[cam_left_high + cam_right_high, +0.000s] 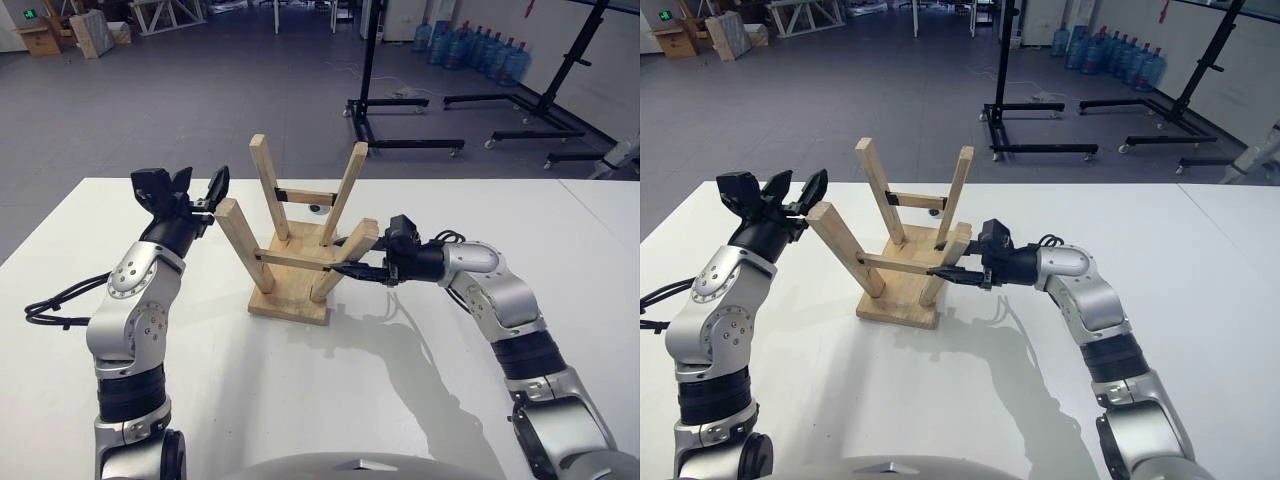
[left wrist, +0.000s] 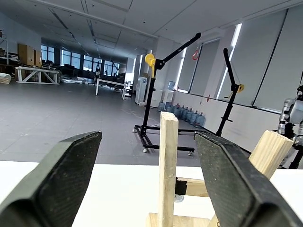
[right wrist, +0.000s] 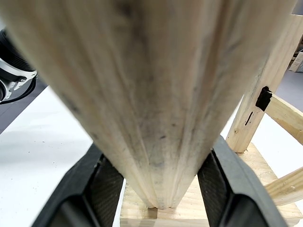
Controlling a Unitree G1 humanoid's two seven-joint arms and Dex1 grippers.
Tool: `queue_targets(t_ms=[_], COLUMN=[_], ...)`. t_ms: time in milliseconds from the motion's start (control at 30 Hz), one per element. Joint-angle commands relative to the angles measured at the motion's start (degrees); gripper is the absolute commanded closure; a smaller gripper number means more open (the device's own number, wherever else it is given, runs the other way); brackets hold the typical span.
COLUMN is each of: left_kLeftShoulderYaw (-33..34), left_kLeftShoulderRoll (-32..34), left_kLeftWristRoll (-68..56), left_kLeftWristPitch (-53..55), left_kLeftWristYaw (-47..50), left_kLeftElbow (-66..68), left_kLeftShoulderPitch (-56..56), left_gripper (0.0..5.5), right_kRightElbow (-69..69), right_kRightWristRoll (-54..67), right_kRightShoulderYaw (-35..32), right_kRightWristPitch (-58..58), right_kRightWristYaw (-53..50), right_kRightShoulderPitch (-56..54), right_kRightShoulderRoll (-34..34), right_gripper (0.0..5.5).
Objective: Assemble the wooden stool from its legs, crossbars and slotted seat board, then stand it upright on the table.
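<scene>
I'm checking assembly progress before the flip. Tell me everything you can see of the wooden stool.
The wooden stool is pale, unfinished-looking timber and stands upside down on the white table: its seat board lies flat, four legs splay upward, and crossbars join the far pair and the near pair. The right gripper is shut on the near right leg. The left gripper is open beside the top of the near left leg, apparently not touching.

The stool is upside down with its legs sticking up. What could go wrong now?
1. The right pincer is clamped on one slanted leg. A hard pull could tip everything over, since only the seat board rests on the table.
2. The open left pincer sits right by the top of the other leg. It might bump that leg and loosen its joint.
</scene>
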Motion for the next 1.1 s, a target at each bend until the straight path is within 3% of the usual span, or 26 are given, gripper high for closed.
queue_targets(t_ms=[33, 333, 500, 667, 967, 1100], left_kLeftShoulderYaw=[-12.0, -18.9, -17.4, -17.8, -18.4, -17.8], left_kLeftShoulderRoll=[-3.5, -9.0, -9.2, -8.9, -8.5, -7.8], left_kLeftWristRoll=[-0.6, 3.4, 4.9, 5.0, 5.4, 5.8], left_kLeftWristPitch=[4.0, 3.5, 2.4, 1.8, 0.8, 0.6], left_kLeftWristYaw=[-3.2, -4.0, -4.5, -4.6, -5.0, -5.1], left_kLeftElbow=[0.0, 3.0, 5.7, 6.7, 7.6, 7.0], left_kLeftShoulderPitch=[-0.5, -0.5, 1.4, 2.1, 1.9, 1.1], left_gripper=[1.90, 1.90, 1.90, 1.90, 1.90, 1.90], right_kRightElbow=[0.5, 2.0, 0.7, 0.0, 3.4, 1.1], right_kRightWristRoll=[-2.7, -4.6, -2.3, -0.9, -4.1, -4.6], right_kRightShoulderYaw=[5.3, 7.3, 2.9, 2.8, 1.1, -0.9], right_kRightWristPitch=[1.5, 2.4, 3.2, 5.7, 3.8, 3.1], right_kRightWristYaw=[0.1, 2.0, 4.1, 11.4, 14.4, 12.3], right_kRightShoulderPitch=[-5.1, -9.0, -9.7, -11.1, -13.0, -4.6], right_kRightShoulderRoll=[3.3, 3.9, -0.7, -6.0, -11.5, -14.4], right_gripper=[3.46, 3.46, 3.46, 3.46, 1.57, 1.37])
